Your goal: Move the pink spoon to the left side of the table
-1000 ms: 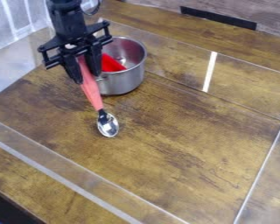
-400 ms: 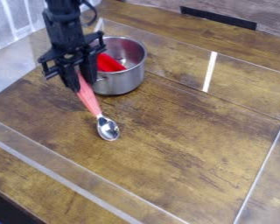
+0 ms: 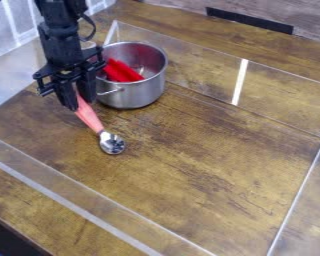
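Observation:
The pink spoon slants down to the right, its coral handle rising into my gripper and its shiny metal bowl low over or touching the brown wooden table. My gripper points straight down and is shut on the upper end of the handle, just left of the steel pot. The top of the handle is hidden between the dark fingers.
A steel pot with a bright red object inside stands right beside the gripper. Clear acrylic panels line the table's edges. A white strip stands at the right.
The gripper has moved left and lower with the spoon in it. The spoon's metal bowl has shifted left along the table, away from the pot's front.

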Tool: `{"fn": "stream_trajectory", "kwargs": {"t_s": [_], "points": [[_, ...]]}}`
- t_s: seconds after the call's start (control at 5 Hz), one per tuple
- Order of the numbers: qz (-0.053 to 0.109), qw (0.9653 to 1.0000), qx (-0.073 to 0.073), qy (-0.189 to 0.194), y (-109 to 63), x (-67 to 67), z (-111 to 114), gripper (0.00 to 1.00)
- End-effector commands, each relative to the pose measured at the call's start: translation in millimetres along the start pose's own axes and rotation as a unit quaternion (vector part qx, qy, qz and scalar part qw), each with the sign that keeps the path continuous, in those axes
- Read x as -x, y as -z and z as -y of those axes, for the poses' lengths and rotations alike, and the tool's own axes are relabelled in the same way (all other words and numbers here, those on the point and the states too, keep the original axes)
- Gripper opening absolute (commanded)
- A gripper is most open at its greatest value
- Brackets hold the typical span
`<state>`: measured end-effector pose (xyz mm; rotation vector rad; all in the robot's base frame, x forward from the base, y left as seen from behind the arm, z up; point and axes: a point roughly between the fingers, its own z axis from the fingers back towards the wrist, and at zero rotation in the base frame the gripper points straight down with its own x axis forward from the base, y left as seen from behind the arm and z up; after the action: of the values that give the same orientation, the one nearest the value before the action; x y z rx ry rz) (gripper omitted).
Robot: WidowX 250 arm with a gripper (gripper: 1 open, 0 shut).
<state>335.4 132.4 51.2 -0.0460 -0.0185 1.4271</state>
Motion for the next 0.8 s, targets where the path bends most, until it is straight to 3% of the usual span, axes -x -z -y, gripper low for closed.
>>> {"fn": "stream_trajectory", "kwargs": {"t_s": [0.0,0.6], "points": [[0.019,0.9996,0.020,-0.010,0.0,-11.0,4,0.00],[0.020,0.9994,0.006,-0.026,17.1,-19.0,5,0.00]]}}
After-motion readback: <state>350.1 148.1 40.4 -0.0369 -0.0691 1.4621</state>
